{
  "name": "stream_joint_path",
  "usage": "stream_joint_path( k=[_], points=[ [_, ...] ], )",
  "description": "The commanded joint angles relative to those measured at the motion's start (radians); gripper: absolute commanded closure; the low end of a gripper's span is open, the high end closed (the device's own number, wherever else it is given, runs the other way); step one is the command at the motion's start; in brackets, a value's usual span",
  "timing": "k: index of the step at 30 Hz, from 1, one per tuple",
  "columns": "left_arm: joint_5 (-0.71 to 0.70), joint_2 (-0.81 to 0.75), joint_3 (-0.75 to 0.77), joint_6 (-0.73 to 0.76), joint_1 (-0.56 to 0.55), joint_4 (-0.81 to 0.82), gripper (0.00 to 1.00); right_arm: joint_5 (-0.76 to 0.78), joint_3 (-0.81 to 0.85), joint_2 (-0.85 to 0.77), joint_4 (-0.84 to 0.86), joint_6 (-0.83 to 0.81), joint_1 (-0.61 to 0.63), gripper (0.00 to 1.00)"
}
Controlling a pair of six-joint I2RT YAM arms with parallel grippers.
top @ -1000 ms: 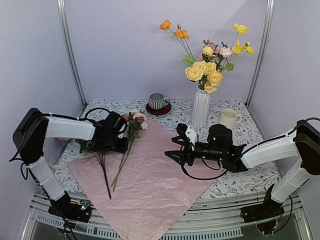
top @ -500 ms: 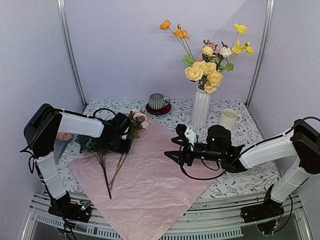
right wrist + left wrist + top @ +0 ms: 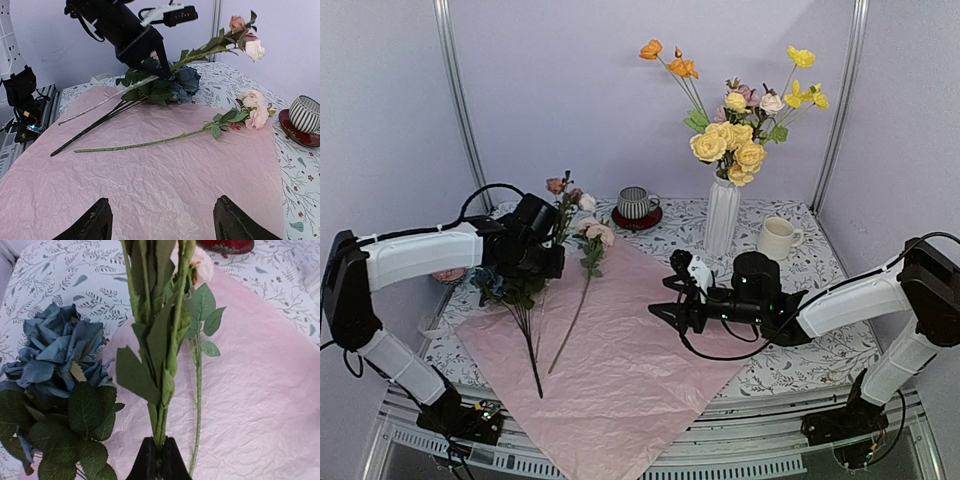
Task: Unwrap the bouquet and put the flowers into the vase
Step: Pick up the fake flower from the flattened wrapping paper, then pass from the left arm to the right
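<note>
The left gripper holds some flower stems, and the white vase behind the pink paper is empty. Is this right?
Not quite: the vase holds yellow and orange flowers, as the top view shows. The left gripper does hold stems.

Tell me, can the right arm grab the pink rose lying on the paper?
Probably yes. The pink rose lies flat on the paper just ahead of the right arm's open fingers, with nothing between.

Top camera: high, behind, facing 12 o'clock across desk (image 3: 825,268). Wrist cameras: close, low over paper (image 3: 620,345), shared by all three.
</note>
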Motion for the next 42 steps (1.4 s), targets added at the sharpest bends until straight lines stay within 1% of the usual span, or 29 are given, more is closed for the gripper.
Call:
stream_joint_path(
  k=[1, 5, 7, 10, 12, 15, 18, 22, 27, 31, 34, 42],
  points=[
    [-0.066, -0.097, -0.024, -0.03, -0.026, -0.048, 1.0, 0.028, 0.022, 0.019, 0.015, 0.016, 0.002, 0.29],
    [-0.089, -0.211, -0.054, -0.037, -0.036, -0.044, 1.0, 0.012, 0.03, 0.018, 0.015, 0.032, 0.004, 0.29],
    [-0.029, -0.292, -0.098, 0.006, -0.046, 0.02, 1.0, -0.01, 0.041, 0.008, 0.003, 0.048, 0.003, 0.29],
    [0.168, -0.441, -0.207, 0.091, -0.05, 0.197, 1.0, -0.035, 0.072, -0.027, -0.036, 0.113, 0.005, 0.3],
    [0.345, -0.536, -0.296, 0.133, -0.051, 0.352, 1.0, -0.072, 0.101, -0.051, -0.071, 0.188, 0.006, 0.3],
    [0.561, -0.645, -0.384, 0.152, -0.057, 0.504, 1.0, -0.118, 0.143, -0.074, -0.083, 0.289, 0.025, 0.33],
    [0.663, -0.703, -0.435, 0.145, -0.062, 0.595, 1.0, -0.089, 0.197, -0.07, -0.082, 0.346, 0.083, 0.34],
    [0.798, -0.741, -0.489, 0.115, -0.076, 0.723, 1.0, -0.055, 0.296, -0.033, -0.074, 0.35, 0.156, 0.34],
    [0.885, -0.748, -0.525, 0.103, -0.111, 0.821, 1.0, -0.079, 0.411, 0.037, -0.068, 0.364, 0.191, 0.36],
    [0.908, -0.735, -0.529, 0.127, -0.139, 0.834, 1.0, -0.103, 0.486, 0.087, -0.065, 0.368, 0.212, 0.42],
    [0.911, -0.732, -0.529, 0.142, -0.155, 0.838, 1.0, -0.109, 0.518, 0.114, -0.063, 0.375, 0.215, 0.48],
    [0.903, -0.731, -0.525, 0.164, -0.17, 0.831, 1.0, -0.159, 0.537, 0.143, -0.047, 0.391, 0.216, 0.54]
  ],
)
